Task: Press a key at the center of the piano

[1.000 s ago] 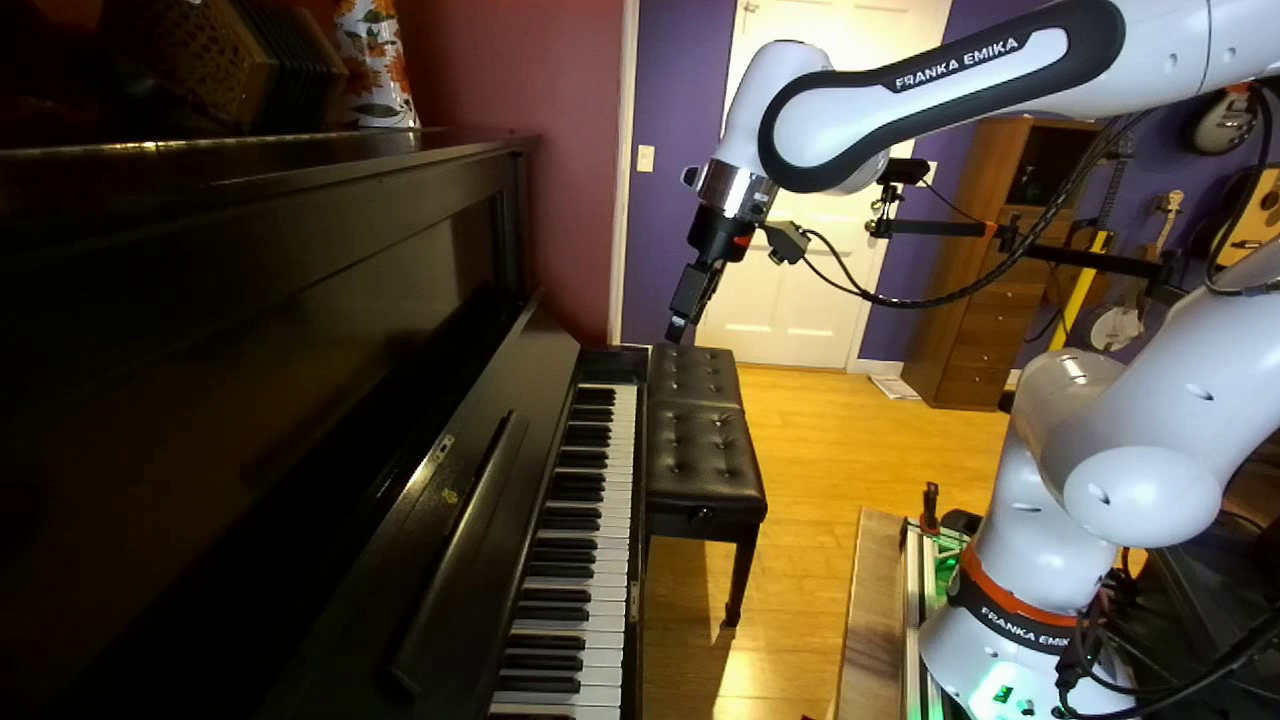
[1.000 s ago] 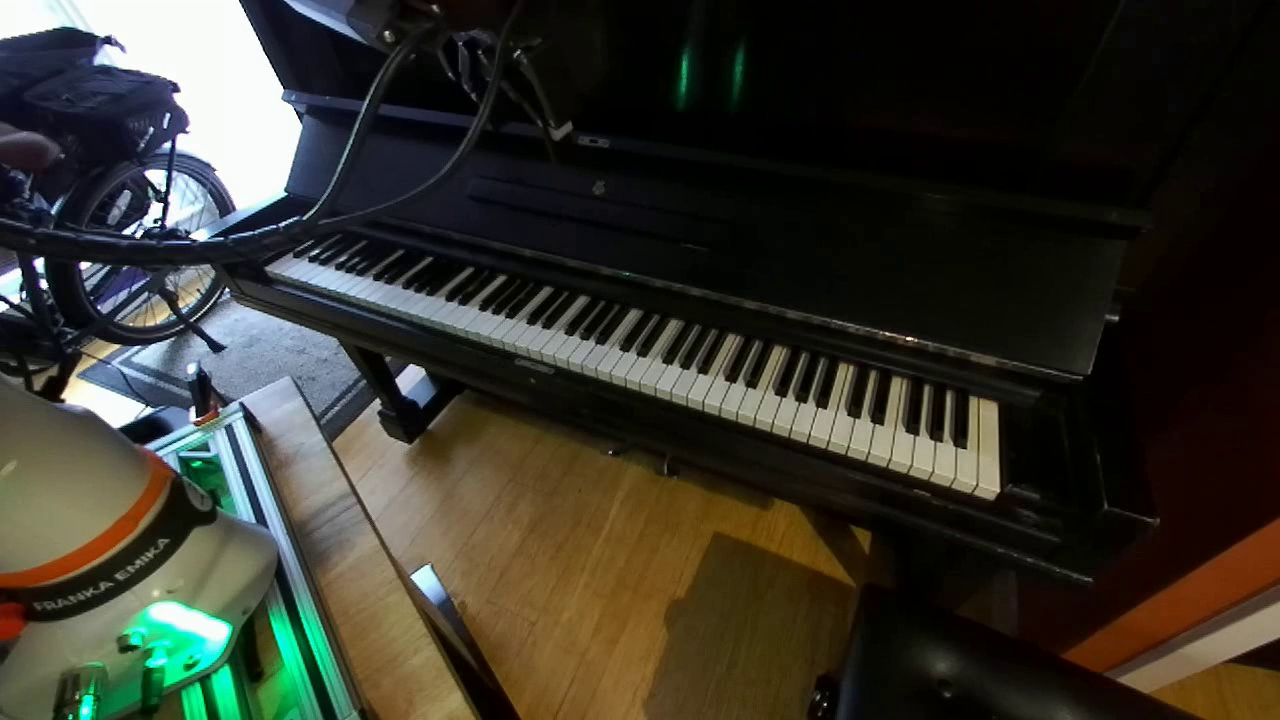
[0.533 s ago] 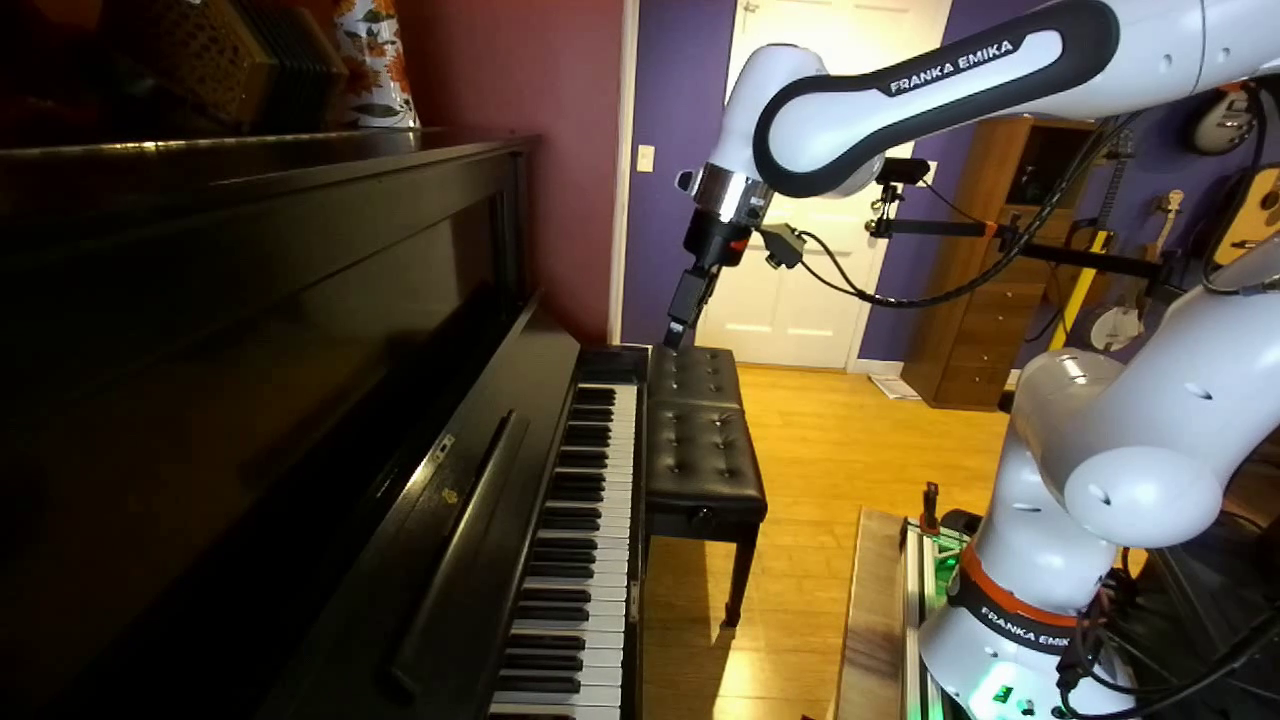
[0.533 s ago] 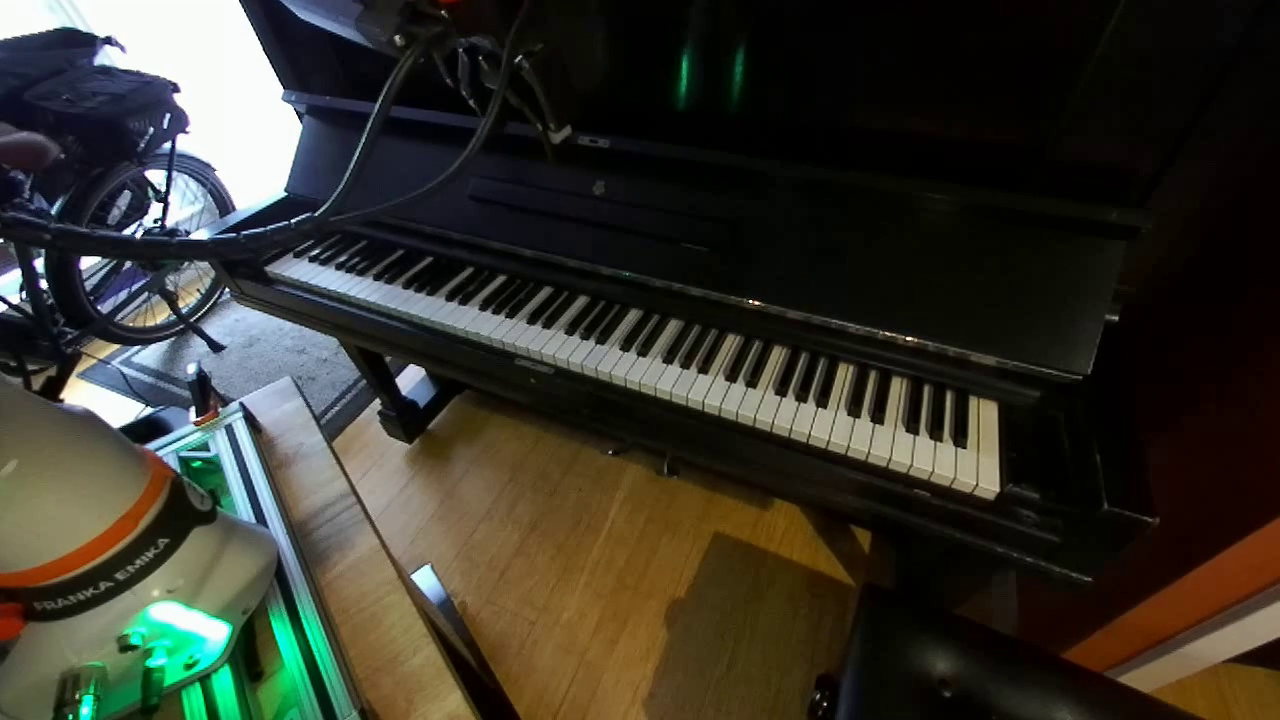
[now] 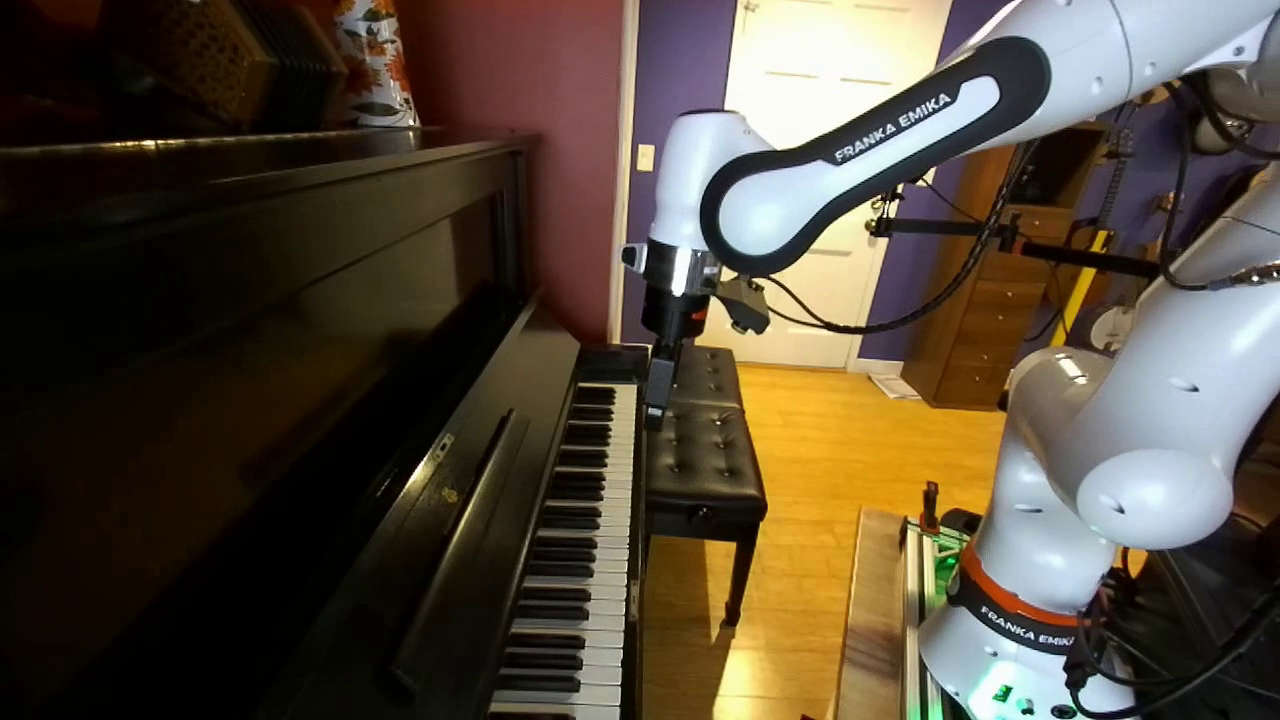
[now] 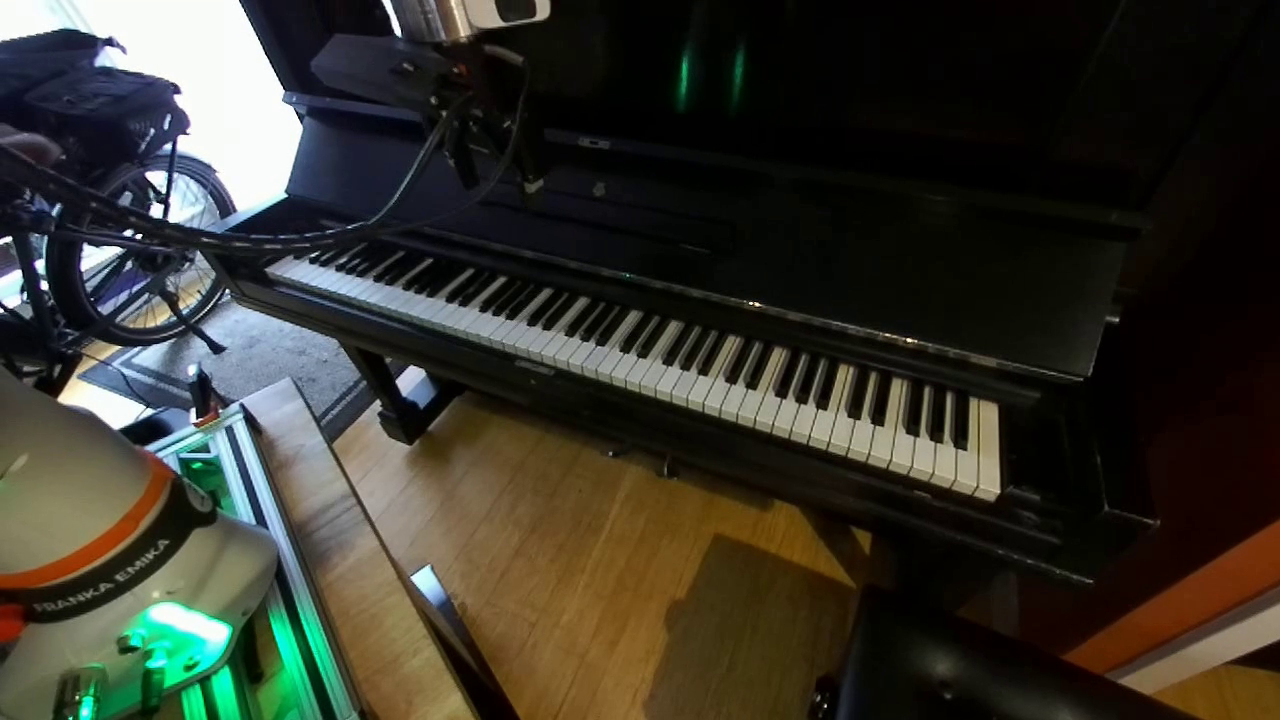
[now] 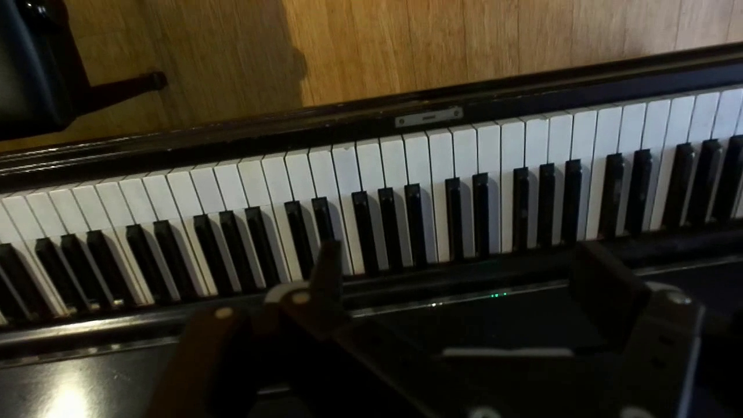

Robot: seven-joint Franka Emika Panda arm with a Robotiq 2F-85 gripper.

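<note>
The piano is a dark glossy upright. It shows in both exterior views (image 5: 480, 450) (image 6: 850, 250), with a long row of white and black keys (image 6: 640, 350). In the wrist view the keyboard (image 7: 395, 157) runs across the picture, with a small metal plate (image 7: 428, 117) on the front rail near the middle. My gripper (image 5: 656, 412) points down and hangs in the air above the keyboard, apart from the keys. It also shows, dark, in an exterior view (image 6: 500, 183). In the wrist view its fingers (image 7: 458, 247) are spread wide with nothing between them.
A black tufted bench (image 5: 700, 450) stands by the far end of the keyboard; its edge shows in the wrist view (image 7: 29, 69). The sloping panel behind the keys rises near the gripper. A cable (image 6: 300, 238) hangs from the arm. A bicycle (image 6: 140, 230) stands beyond the piano.
My arm has lowered, and the gripper has moved down and toward the piano, now hanging more upright. The cable has shifted with it. The piano and bench have not moved.
</note>
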